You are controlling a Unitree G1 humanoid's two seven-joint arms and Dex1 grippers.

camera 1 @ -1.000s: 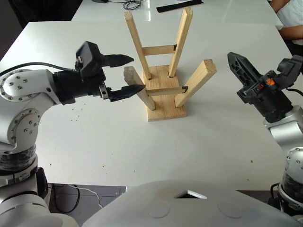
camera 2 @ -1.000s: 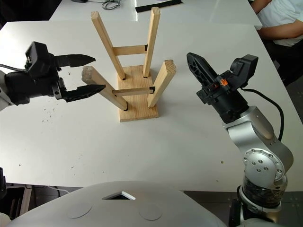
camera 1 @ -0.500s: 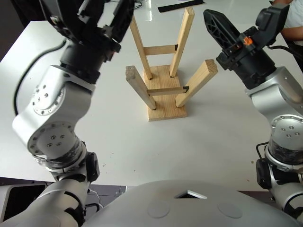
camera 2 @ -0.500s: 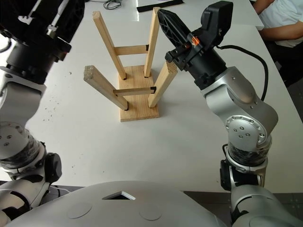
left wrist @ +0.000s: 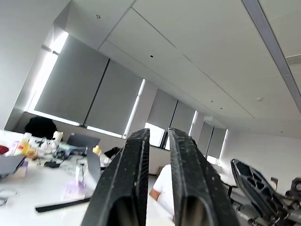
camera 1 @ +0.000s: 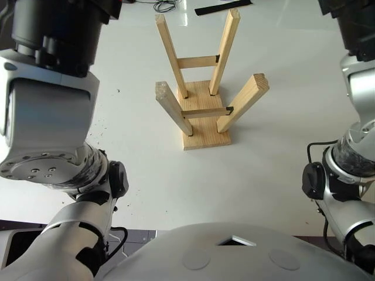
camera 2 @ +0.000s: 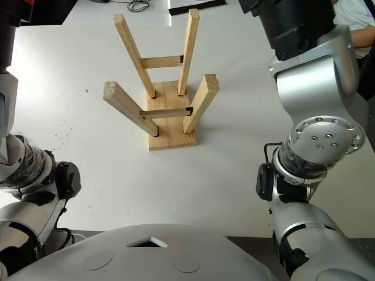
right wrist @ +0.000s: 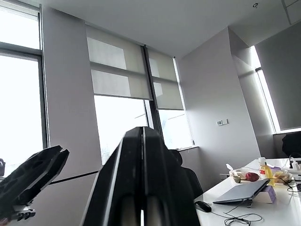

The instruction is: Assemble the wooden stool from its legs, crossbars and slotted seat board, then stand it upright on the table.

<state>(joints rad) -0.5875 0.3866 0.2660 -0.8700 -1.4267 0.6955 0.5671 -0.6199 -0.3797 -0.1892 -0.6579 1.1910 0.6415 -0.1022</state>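
The wooden stool (camera 1: 204,93) rests upside down on the white table (camera 1: 281,152), seat board (camera 1: 206,138) flat and legs pointing up. One crossbar (camera 1: 196,61) joins the two far legs, another (camera 1: 206,111) the two near ones, which splay outward. Both arms are raised high above the table, well clear of the stool. In the left wrist view my left gripper (left wrist: 159,134) points out into the room, its fingers a narrow gap apart with nothing between them. My right gripper (right wrist: 142,129) also points into the room, fingers pressed together and empty.
My raised left arm (camera 1: 53,88) and right arm (camera 2: 316,88) rise at the table's two sides. A black strip (camera 1: 222,7) and cables lie on the far table. Bare tabletop surrounds the stool.
Both arms have swung up and away from the stool, taking the grippers out of the eye views. The left gripper's fingers have closed to a narrow gap. The stool has not moved.
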